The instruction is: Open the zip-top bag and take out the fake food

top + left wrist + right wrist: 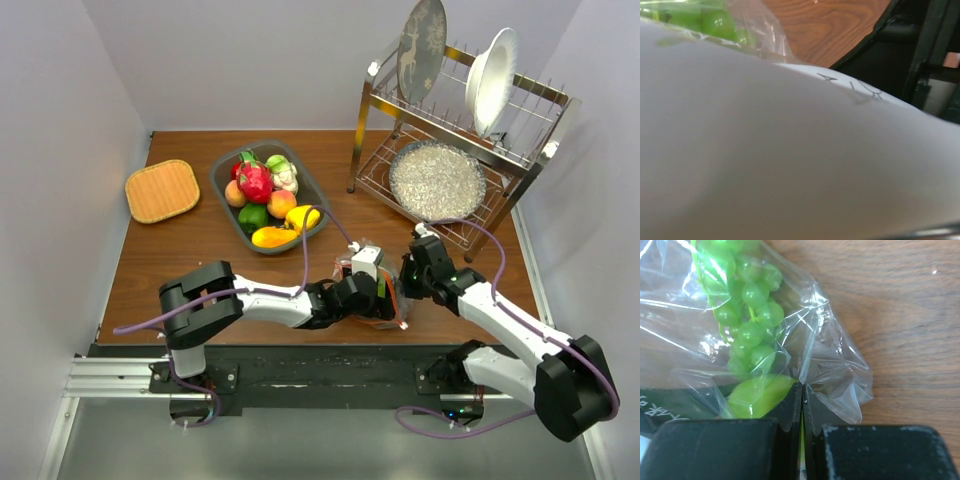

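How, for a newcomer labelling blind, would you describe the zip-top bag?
On the wooden table, at the middle of its near edge, lies the zip-top bag, pinched by the right gripper. Unlike the produce in the grey tub, it is crinkly clear plastic holding green grapes.

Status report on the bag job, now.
Right gripper shut, pinching edge of the zip-top bag. Left gripper at the bag, jaws unreadable. Green grapes inside the bag. White surface blocks left wrist view.
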Motion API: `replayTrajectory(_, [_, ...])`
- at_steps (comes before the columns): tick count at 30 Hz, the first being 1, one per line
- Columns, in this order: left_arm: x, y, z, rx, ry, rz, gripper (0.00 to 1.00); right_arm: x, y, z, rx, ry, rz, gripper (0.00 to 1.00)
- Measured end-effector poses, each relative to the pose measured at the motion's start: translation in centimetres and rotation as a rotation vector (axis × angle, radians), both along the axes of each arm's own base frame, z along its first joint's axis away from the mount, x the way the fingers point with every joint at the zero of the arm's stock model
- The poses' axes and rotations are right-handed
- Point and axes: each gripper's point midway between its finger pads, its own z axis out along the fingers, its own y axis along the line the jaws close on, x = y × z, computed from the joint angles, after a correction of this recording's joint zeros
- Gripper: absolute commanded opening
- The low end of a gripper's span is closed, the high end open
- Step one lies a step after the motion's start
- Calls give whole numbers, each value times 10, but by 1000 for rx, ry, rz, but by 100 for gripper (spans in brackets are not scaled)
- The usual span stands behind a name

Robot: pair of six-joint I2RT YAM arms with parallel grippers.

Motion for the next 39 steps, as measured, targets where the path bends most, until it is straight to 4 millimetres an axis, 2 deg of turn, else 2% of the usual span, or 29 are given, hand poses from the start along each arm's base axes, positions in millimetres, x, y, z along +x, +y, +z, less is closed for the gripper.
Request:
replayTrajectory(3, [-1, 0, -4, 40, -3, 10, 87, 0, -2, -3, -22, -1, -4, 0])
replayTrajectory(4, [-1, 0, -4, 44, -4, 13, 79, 0, -3, -3, -27, -1, -7, 0])
replayTrajectory(6, [-1, 0, -4, 50, -10, 18, 71, 0, -4, -3, -34, -5, -13, 0])
replayTrajectory(7, [-1, 1, -4, 51, -13, 21, 61, 0, -4, -3, -37, -5, -16, 0])
replayTrajectory(13, [-2, 17, -2, 64, -23, 37, 44, 1, -10, -5, -51, -1, -37, 0])
replayTrajectory(21, [-8, 38, 14, 35, -37, 40, 43, 5, -24, 0, -89, 4, -91, 0])
replayTrajectory(25, [-8, 46, 23, -3, -44, 43, 52, 8, -21, 5, -77, 0, -95, 0])
replayTrajectory(31, [-18, 50, 35, -54, -42, -10, 47, 12, -30, 4, -113, -7, -128, 0])
replayTrajectory(39, [-9, 65, 50, -74, -63, 27, 45, 12, -37, 2, -146, -5, -144, 0])
